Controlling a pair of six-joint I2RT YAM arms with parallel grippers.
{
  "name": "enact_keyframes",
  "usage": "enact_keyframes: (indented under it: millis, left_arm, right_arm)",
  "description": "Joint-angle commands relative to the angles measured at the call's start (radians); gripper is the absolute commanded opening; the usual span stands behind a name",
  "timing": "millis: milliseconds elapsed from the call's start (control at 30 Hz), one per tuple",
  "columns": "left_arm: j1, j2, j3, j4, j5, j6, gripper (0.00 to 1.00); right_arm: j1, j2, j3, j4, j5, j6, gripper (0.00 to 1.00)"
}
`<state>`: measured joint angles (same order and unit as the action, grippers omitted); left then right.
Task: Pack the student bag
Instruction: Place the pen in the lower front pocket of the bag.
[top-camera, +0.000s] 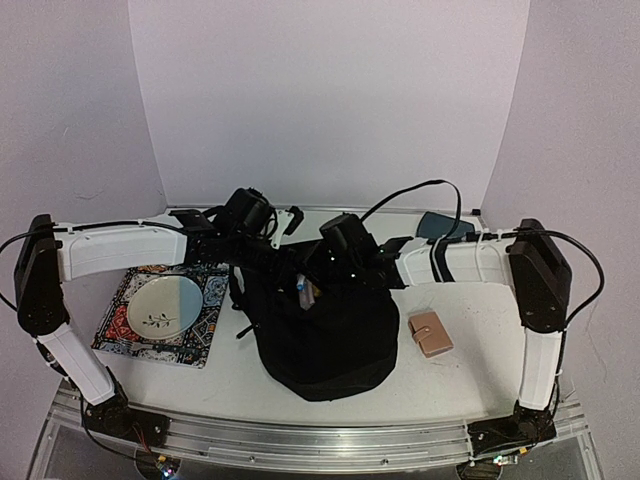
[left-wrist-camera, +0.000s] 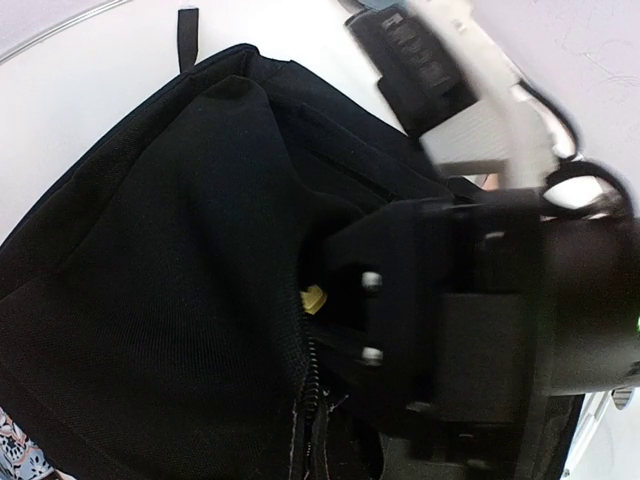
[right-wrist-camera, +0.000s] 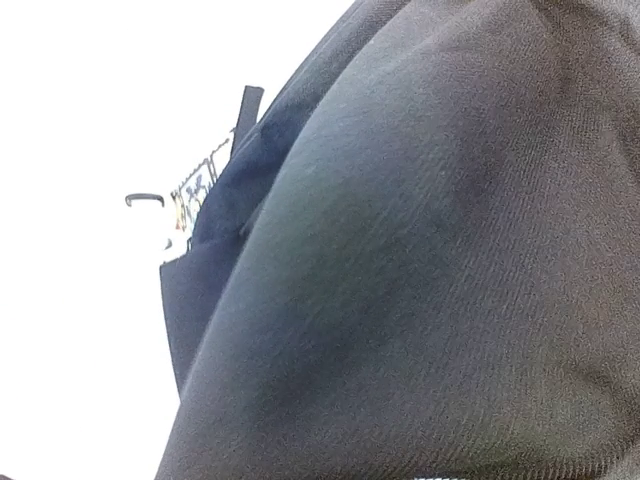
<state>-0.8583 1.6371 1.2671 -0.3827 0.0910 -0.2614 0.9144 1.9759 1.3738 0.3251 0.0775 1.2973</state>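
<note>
The student bag (top-camera: 325, 345) is a black backpack lying in the middle of the table, its mouth toward the back. My left gripper (top-camera: 268, 256) reaches the bag's upper left edge. In the left wrist view the zipper edge (left-wrist-camera: 310, 390) runs straight down to where its jaws lie, and they are shut on that fabric. My right gripper (top-camera: 317, 270) dips into the mouth, fingers hidden. Its black body (left-wrist-camera: 440, 330) fills the left wrist view beside a yellow bit (left-wrist-camera: 313, 298). Grey-black bag cloth (right-wrist-camera: 420, 280) covers the right wrist view. Small white and blue things (top-camera: 305, 292) show at the mouth.
A pale plate (top-camera: 168, 303) sits on a patterned square tray (top-camera: 205, 338) at the left. A small tan case (top-camera: 431, 333) lies right of the bag. A dark blue-grey tray (top-camera: 440, 224) is at the back right. White walls close the back and sides.
</note>
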Motion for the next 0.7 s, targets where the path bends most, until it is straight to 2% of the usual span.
enact_keyframes:
  millis: [0,133,400,500,667]
  left_arm:
    - [-0.015,-0.058,-0.002,0.053,0.063,-0.008,0.0]
    - [-0.015,-0.065,-0.006,0.055,0.03,0.001,0.0]
    - [-0.013,-0.108,-0.01,0.059,-0.047,0.002,0.0]
    - [-0.013,-0.13,-0.011,0.061,-0.07,-0.02,0.06]
    - [-0.013,-0.177,-0.022,0.062,-0.078,-0.083,0.16]
  right_arm:
    - [-0.018,0.068,0.028,0.118,0.11,0.031,0.2]
    - [-0.018,0.066,0.022,0.137,0.059,-0.02,0.43]
    - [-0.017,-0.07,-0.098,0.136,-0.02,-0.17,0.62]
    - [-0.018,-0.11,-0.113,0.118,-0.087,-0.287,0.75]
    - [-0.018,-0.174,-0.196,0.09,-0.177,-0.417,0.83]
